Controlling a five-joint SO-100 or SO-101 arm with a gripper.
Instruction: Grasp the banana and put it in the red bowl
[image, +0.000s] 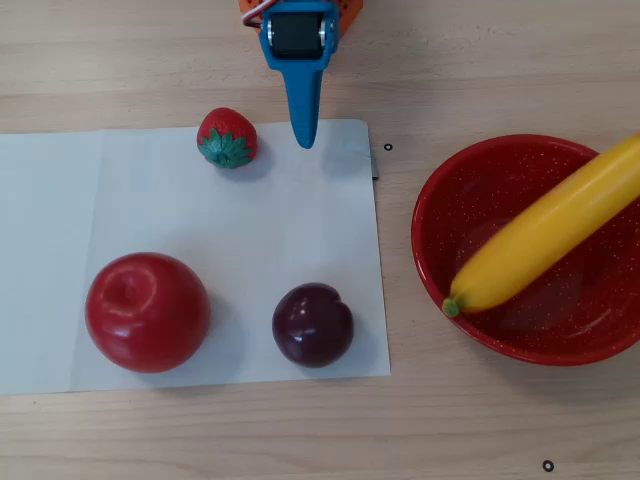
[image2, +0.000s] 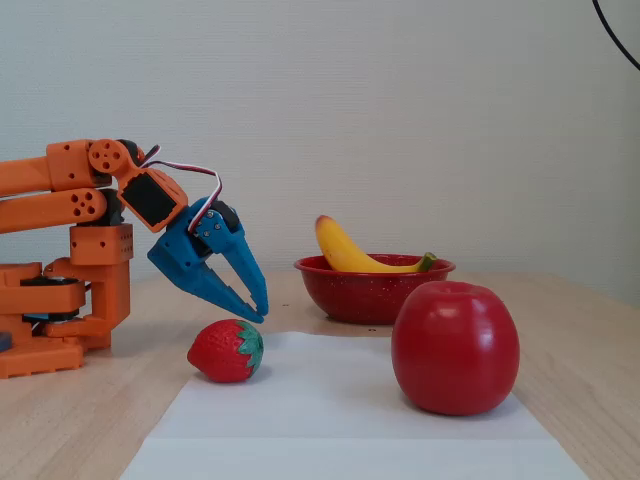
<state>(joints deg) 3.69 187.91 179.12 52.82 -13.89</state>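
Blue pincer (image2: 256, 313) empty, its two fingers a little apart, tips low just above the strawberry (image2: 226, 350), banana (image: 545, 228) lying across the red bowl (image: 437, 205), well apart from the pincer, to its right in the overhead view.

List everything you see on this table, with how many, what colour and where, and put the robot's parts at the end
banana: one, yellow with green stem tip, lying across the red bowl, far end over its rim
red bowl: one, red with white speckles, right side of the overhead view
apple: one, red, on the paper, lower left
plum: one, dark purple, on the paper, lower right
strawberry: one, red with green leaves, paper's top edge
paper sheet: one, white, on the wooden table
gripper: one, blue, empty, beside the strawberry
arm: one, orange
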